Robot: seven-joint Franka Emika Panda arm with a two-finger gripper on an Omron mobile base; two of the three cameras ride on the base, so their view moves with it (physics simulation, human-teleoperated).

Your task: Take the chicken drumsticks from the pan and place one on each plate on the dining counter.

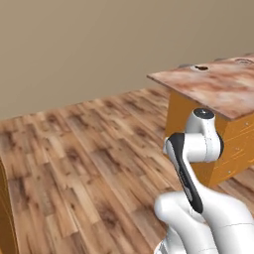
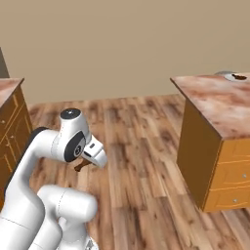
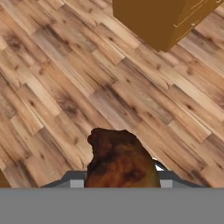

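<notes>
A: Claw state?

B: You see the gripper (image 2: 87,163) at centre left of the right base view, tucked under the white arm (image 2: 53,146). Its jaws are part closed on a drumstick (image 3: 120,162). In the hand view that dark brown piece sits at bottom centre, between the tips, over the wood floor (image 3: 57,87).

A: Same piece from the base?

B: Yes, you see a small brown stub poking out below the hand in the right base view.

A: Counter?

B: You find the marbled counter (image 2: 217,105) at the right edge of the right base view, on an orange base, well apart from the gripper. In the left base view it's at upper right.

A: Plates?

B: A plate (image 2: 234,76) at the counter's far corner, top right, with a second drumstick (image 2: 240,76) on it, small and dark. You can't tell more.
</notes>
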